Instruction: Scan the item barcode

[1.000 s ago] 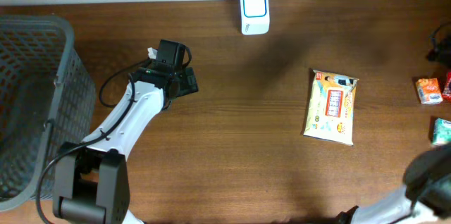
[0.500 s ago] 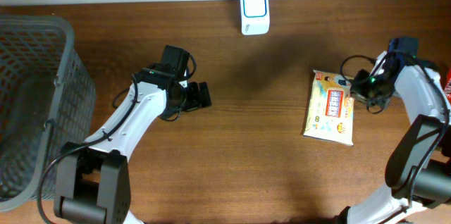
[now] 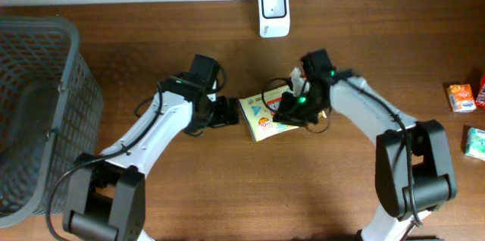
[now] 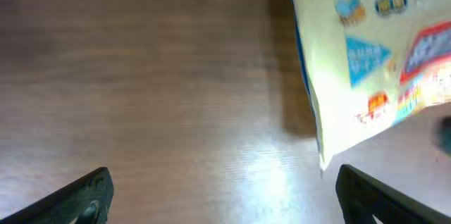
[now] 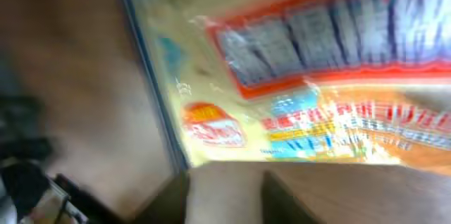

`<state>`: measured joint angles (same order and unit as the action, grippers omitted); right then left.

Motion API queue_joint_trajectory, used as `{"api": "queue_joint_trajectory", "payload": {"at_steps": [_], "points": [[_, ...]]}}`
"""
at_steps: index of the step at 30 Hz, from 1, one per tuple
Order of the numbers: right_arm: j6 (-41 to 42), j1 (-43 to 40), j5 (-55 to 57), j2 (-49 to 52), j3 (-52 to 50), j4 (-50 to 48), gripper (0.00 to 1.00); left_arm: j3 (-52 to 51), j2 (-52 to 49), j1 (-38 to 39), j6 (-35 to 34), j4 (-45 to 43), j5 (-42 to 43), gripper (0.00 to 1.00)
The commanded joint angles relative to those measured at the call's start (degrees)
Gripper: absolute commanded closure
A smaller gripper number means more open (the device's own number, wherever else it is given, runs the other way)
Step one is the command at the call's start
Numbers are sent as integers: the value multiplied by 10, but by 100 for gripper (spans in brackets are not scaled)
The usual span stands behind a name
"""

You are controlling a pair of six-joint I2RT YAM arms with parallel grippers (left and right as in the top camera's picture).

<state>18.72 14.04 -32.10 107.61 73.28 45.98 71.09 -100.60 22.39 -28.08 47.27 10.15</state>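
Note:
The item is a yellow snack packet [image 3: 261, 114] with red and blue print, tilted at the table's middle. My right gripper [image 3: 292, 108] is opening at its right edge. In the right wrist view the packet [image 5: 317, 76] fills the top, blurred, beyond the narrow jaws of the right gripper [image 5: 225, 196]. My left gripper [image 3: 227, 112] stands open just left of the packet, nothing between its fingers. In the left wrist view the packet [image 4: 373, 55] lies at the upper right, ahead of the wide left gripper [image 4: 225, 199]. The white scanner [image 3: 273, 12] stands at the back edge. No barcode shows.
A grey mesh basket [image 3: 72, 67] fills the left side. Small packs lie at the far right: an orange one [image 3: 460, 97] and a teal one [image 3: 475, 141]. Bare brown table lies in front of both arms.
The right gripper closed on the packet and carried it left from the right side to the middle. The left gripper moved right and slightly back to meet it, staying open.

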Motion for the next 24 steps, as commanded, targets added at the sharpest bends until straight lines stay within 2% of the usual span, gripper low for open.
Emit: {"api": "queue_joint_trajectory", "payload": {"at_steps": [1, 2, 4, 5, 6, 8, 9, 13, 15, 16, 17, 18, 22, 23, 24], "points": [[-52, -46, 57, -13, 175, 134, 23, -1, 9, 11, 7, -3, 10, 1], [-53, -70, 93, -13, 214, 162, 1, -1, 7, 11, 7, -22, 11, 1], [-54, -121, 153, -13, 234, 168, 1, -1, -8, 12, 7, -68, 75, 0], [-54, -153, 154, -13, 234, 170, 1, -1, -33, 16, 7, -114, 132, 3], [-54, -178, 154, -13, 234, 177, 1, -1, -64, 22, 6, -146, 153, 4], [-54, -212, 155, -13, 234, 177, 1, -1, -109, 23, 2, -203, 245, 2], [-54, -233, 155, -13, 234, 177, 1, -1, -136, 25, -36, -220, 259, 10], [-54, -242, 154, -13, 234, 177, 1, -1, -178, 44, -100, -236, 230, 15], [-54, -242, 155, -13, 234, 177, 1, -1, -178, 64, -100, -282, 176, 48], [-54, -242, 155, -13, 234, 177, 1, -1, -178, 74, -101, -286, 122, 68], [-54, -242, 155, -13, 234, 177, 1, -1, -178, 79, -101, -286, 92, 79], [-54, -242, 155, -13, 234, 177, 1, -1, -178, 81, -101, -286, 79, 99], [-54, -242, 155, -13, 234, 177, 1, 1, -150, 68, -89, -273, 71, 100], [-54, -242, 155, -13, 234, 177, 1, 15, -97, 59, -40, -226, 2, 100], [-54, -242, 155, -13, 234, 177, 1, 28, -64, 59, 20, -202, -26, 100]]}}
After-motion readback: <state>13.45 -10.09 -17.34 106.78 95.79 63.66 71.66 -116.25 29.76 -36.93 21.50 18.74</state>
